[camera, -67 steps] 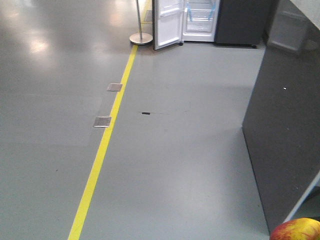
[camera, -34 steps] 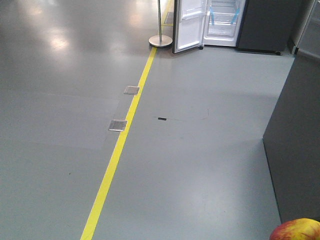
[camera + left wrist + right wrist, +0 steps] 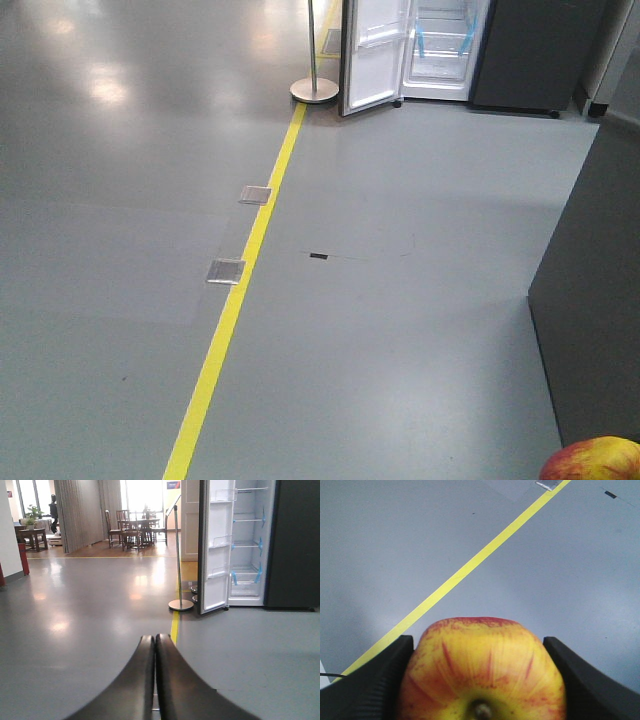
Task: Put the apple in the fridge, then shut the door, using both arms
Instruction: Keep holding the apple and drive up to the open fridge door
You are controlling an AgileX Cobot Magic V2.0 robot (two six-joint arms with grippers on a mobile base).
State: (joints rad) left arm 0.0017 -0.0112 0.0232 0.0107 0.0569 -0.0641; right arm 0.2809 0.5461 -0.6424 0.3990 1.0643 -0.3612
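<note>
Clamps apple [image 3: 482, 672], likely firm, slick, bruise-prone, across its widest girth in right gripper [image 3: 478, 647], lower frame, with left gripper [image 3: 154, 641] closed, empty.

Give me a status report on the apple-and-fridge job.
Done: the apple is picked up, clamped between the right jaws. In hand: the carry, since the fridge stands far off across the grey floor, its door open. Left: reach the fridge, set the apple inside, then close the door. The left jaws are shut and empty.
</note>
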